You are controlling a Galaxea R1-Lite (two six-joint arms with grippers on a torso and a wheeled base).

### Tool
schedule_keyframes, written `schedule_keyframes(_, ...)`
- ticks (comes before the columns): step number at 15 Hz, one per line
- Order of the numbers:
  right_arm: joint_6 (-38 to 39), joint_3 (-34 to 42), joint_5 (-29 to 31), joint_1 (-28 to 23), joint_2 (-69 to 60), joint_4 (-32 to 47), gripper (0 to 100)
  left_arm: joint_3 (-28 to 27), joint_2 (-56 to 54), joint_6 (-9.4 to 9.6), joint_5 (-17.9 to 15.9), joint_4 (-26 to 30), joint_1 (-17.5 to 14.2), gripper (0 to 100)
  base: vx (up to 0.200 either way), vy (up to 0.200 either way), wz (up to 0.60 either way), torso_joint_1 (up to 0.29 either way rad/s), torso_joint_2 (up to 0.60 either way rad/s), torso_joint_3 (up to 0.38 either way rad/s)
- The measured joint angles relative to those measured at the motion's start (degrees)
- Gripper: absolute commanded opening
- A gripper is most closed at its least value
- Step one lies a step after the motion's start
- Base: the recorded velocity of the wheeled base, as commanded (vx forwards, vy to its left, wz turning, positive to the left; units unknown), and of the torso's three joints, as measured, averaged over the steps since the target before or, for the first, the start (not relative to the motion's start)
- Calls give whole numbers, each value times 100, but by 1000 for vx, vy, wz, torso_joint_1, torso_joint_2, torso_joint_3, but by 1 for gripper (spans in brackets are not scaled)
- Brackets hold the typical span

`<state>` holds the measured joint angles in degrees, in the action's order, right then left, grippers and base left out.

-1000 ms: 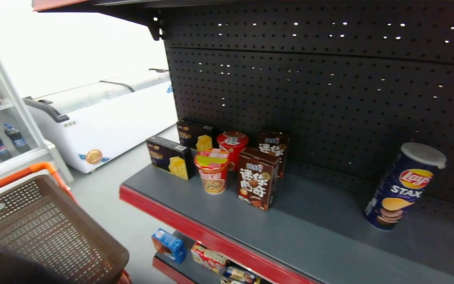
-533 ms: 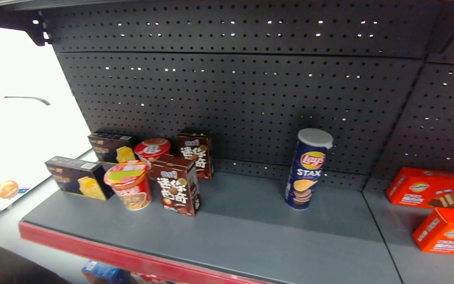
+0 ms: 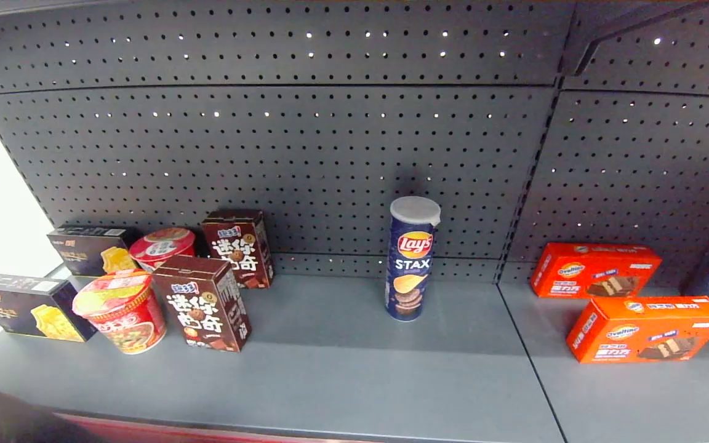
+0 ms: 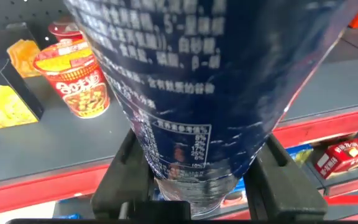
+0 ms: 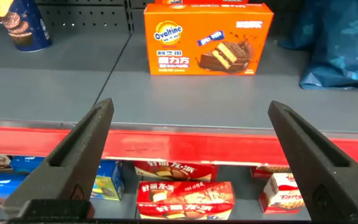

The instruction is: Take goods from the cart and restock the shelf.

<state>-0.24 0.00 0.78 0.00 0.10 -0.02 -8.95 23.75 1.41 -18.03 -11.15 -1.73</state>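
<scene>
Nearest us, our left gripper (image 4: 197, 186) is clamping a dark blue tube (image 4: 216, 81), probably crisps, with the jaws pressing both its sides just before the shelf (image 3: 354, 375). Our right gripper (image 5: 191, 155) is hanging with jaws spread wide, holding nothing. Along the shelf front we are counting one dark box (image 3: 28, 304), one noodle cup (image 3: 122, 311), one brown box (image 3: 204, 301) and one orange box (image 3: 644, 329). Behind them are standing a second dark box (image 3: 93, 249), noodle cup (image 3: 162, 246), brown box (image 3: 237, 246) and orange box (image 3: 594, 269), making two of each. One blue chip can (image 3: 412, 258) is standing alone by the pegboard (image 3: 330, 154).

We see a navy can (image 4: 191, 93) with white print and two orange boxes (image 3: 647, 329). The shelf (image 3: 360, 363) is grey with a red edge, its pegboard (image 3: 268, 154) black.
</scene>
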Motion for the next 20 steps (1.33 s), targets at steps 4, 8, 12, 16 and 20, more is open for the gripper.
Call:
schedule_keyframes(4, -7, 0, -5, 0, 0, 0, 100, 68, -151, -7, -13, 2, 24, 0, 0, 0, -150, 1, 2, 1)
schedule_keyframes(8, -5, 0, -7, 2, 0, 2, 100, 250, -383, -29, -17, -9, 59, 0, 0, 0, 0, 0, 0, 0)
schedule_keyframes(12, -5, 0, -13, 21, 54, 16, 100, 29, -468, -29, 40, 2, 9, 0, 0, 0, 0, 0, 0, 0)
schedule_keyframes(16, 87, -429, -301, 322, 919, -126, 100, -350, -523, 59, 35, 755, -24, 0, 0, 0, 0, 0, 0, 0)
schedule_keyframes(20, 60, -1835, -709, 1753, 2765, -354, 100, -561, -823, 63, 44, 1248, -22, 0, 0, 0, 0, 0, 0, 0)
